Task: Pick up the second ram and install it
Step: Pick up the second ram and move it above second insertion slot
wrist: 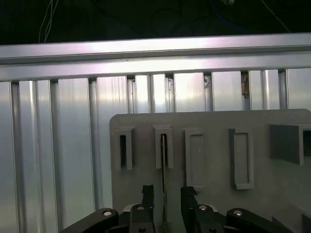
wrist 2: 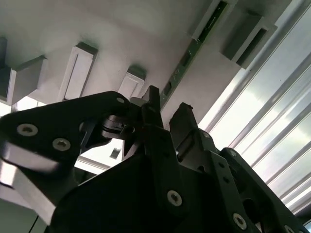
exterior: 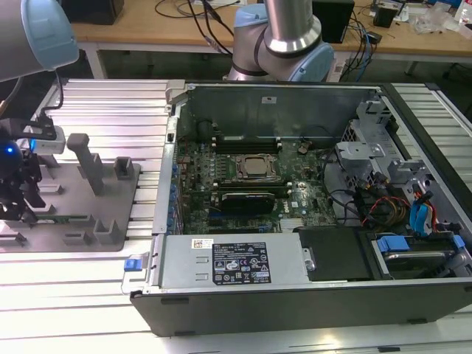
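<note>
- The gripper [wrist: 166, 208] is open, holding nothing, astride the second ram [wrist: 164, 174].
- Its long axis runs through the gap (edge-on in the grey tray [wrist: 214, 121]).

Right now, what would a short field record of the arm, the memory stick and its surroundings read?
gripper: black two-finger gripper, open, straddling the stick
ram: thin green circuit-board stick, on edge in a tray slot
tray: grey plastic holder tray, on ribbed metal table
case: open computer case, exterior view's right of the tray
</note>
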You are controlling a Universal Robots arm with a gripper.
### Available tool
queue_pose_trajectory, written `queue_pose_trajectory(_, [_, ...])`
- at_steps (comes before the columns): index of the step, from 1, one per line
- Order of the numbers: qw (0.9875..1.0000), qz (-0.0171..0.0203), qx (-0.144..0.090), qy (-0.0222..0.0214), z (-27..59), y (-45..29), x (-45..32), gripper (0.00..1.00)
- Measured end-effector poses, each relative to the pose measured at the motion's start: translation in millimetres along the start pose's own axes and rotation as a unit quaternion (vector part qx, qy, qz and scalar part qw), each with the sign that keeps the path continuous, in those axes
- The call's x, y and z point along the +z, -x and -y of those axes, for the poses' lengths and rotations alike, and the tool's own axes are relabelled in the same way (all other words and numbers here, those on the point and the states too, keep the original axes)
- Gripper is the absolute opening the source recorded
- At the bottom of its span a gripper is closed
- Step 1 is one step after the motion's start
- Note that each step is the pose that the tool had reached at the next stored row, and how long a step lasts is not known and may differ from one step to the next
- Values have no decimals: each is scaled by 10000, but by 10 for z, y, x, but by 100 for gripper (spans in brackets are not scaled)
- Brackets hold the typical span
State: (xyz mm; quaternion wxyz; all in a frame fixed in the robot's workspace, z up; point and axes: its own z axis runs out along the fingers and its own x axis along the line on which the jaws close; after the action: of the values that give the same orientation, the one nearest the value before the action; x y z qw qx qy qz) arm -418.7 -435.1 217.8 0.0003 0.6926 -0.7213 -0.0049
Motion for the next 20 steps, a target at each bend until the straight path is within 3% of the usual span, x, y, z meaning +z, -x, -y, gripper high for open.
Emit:
queue_pose_trajectory(2, [9999, -15, -145, 29, 5, 0, 47, 34])
queue_pose_trajectory(5, [9997, -18, -248, 37, 6, 0, 86, 34])
queue_pose_trajectory(9, [9997, -18, -261, 37, 6, 0, 87, 33])
queue_pose_trajectory(11, [9996, -18, -265, 37, 6, 0, 87, 18])
queue_pose_trajectory(20, [9996, -18, -270, 37, 50, 1, 99, 18])
